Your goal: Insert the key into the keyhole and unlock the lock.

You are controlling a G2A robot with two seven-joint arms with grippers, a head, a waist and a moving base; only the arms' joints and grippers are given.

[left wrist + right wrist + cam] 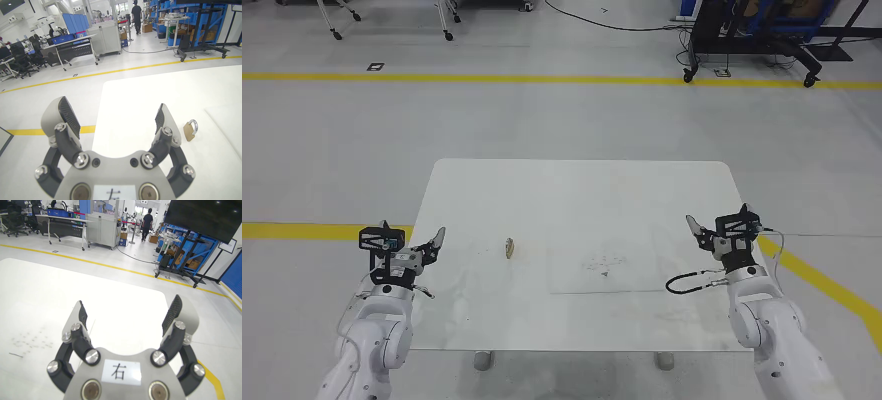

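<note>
I see both pincers wide and holding nothing. The lock (510, 247) lies on the table (582, 195), at 3 o'clock from the left pincer (412, 234), its long axis about 12-to-6. The right pincer (720, 218) is clearly farther away.

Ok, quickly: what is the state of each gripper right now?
Left gripper: open, holding nothing.
Right gripper: open, holding nothing.
</note>
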